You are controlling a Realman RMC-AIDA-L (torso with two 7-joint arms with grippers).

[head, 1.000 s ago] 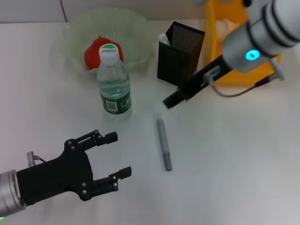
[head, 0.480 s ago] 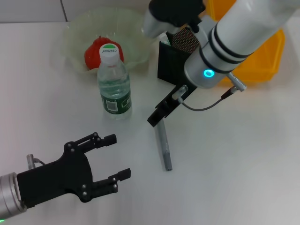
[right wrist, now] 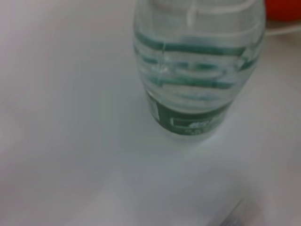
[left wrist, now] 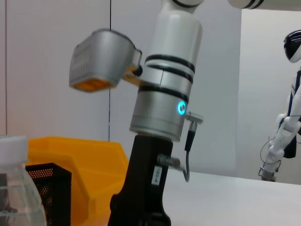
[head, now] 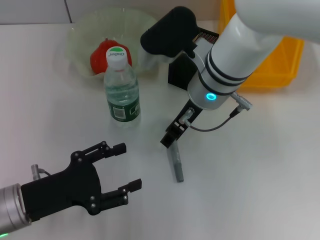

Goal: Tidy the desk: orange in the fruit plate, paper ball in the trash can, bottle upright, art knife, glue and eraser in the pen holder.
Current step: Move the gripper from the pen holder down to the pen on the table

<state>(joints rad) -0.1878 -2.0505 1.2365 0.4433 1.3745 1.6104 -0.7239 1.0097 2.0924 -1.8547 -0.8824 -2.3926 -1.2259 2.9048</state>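
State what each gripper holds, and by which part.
Nothing is held. The left gripper is open over bare desk; the right gripper sits at the art knife's upper end.

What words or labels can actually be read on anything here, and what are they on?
Bottle, white cap: small green print, too small to read.
Bottle's green label: white marks, too blurred to read; the right wrist view blurs it too.
Right gripper, sticker on its black body: print too small to read.
Nothing else carries text.

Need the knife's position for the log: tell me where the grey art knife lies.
In the head view, the slim grey art knife lies flat on the white desk, right of centre, its far end under the right end effector.
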